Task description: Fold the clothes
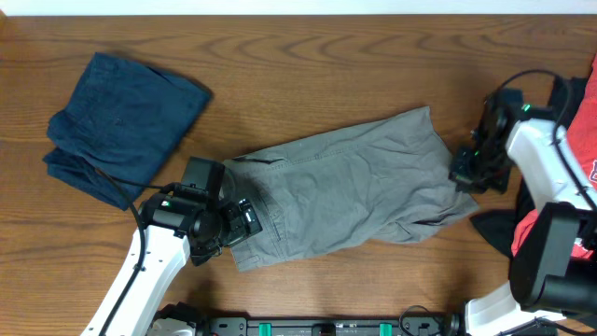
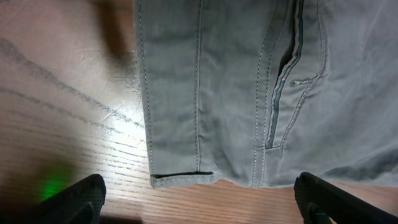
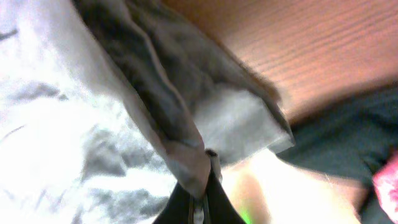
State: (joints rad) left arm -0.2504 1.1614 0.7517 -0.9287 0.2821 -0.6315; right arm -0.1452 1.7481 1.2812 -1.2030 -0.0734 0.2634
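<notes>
The grey-khaki shorts lie spread across the middle of the table, waistband end to the left. My left gripper is open at the shorts' lower left corner; in the left wrist view its fingers straddle bare wood just in front of the waistband edge and belt loop, with a stitched pocket beyond. My right gripper is shut on the shorts' right edge; the right wrist view shows the fabric pinched between its fingers.
A dark navy folded garment lies at the back left. A red shirt and dark cloth sit at the right edge beside my right arm. Wooden tabletop runs behind the shorts.
</notes>
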